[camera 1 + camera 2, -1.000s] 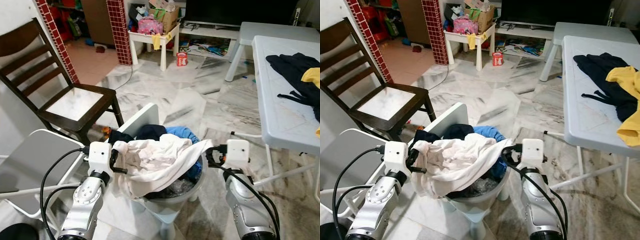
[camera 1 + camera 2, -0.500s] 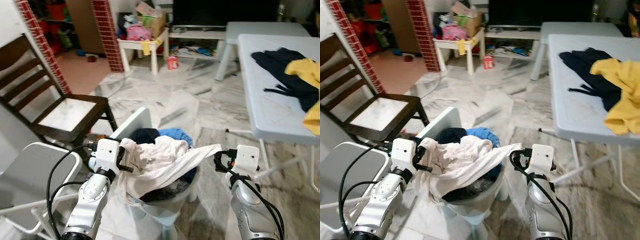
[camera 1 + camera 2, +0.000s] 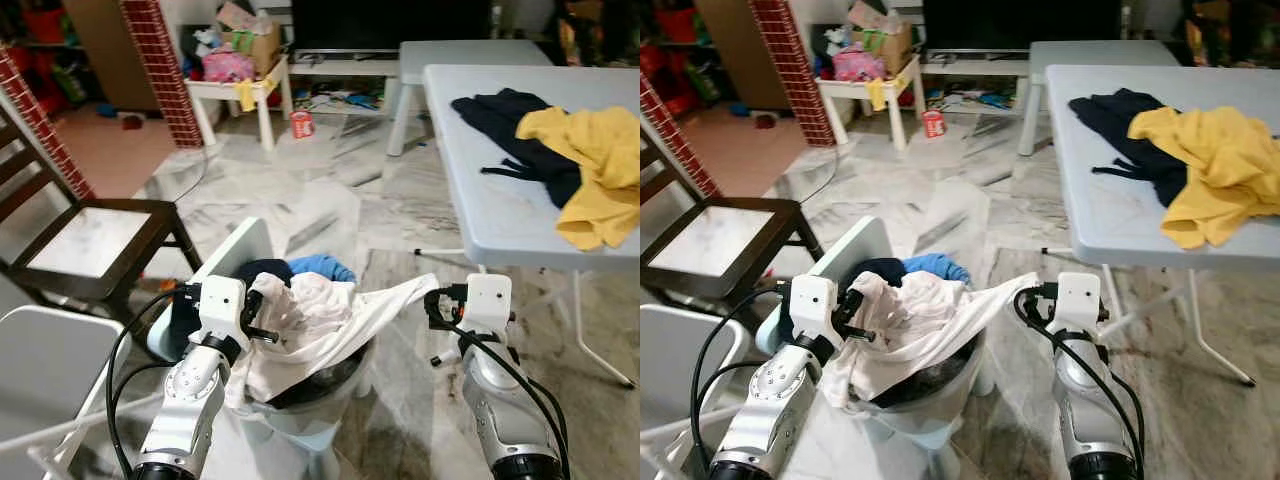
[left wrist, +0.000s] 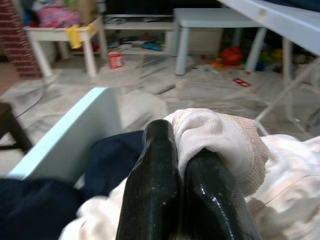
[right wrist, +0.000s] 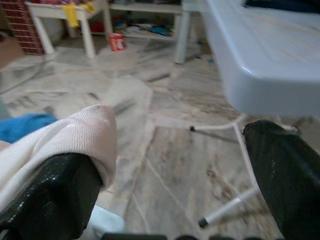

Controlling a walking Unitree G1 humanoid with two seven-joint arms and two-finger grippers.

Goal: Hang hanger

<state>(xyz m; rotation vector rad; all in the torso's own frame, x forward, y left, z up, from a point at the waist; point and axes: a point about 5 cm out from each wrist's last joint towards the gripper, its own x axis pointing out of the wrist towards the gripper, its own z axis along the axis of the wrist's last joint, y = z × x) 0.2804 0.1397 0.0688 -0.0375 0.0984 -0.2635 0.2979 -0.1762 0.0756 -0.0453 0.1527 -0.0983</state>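
Marble floor, clothes-heaped laundry basket (image 3: 330, 395)

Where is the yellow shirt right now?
The yellow shirt lies crumpled on the white table to the robot's front right, partly on top of dark clothes and well away from the laundry basket.

Soft ribbed white cloth (image 3: 320, 315), glossy marble floor (image 3: 330, 200), matt plastic table (image 3: 500, 200)

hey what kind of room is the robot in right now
Most likely a lived-in home living room: a laundry basket heaped with clothes, a folding table with more garments, a dark TV above a cluttered low shelf.
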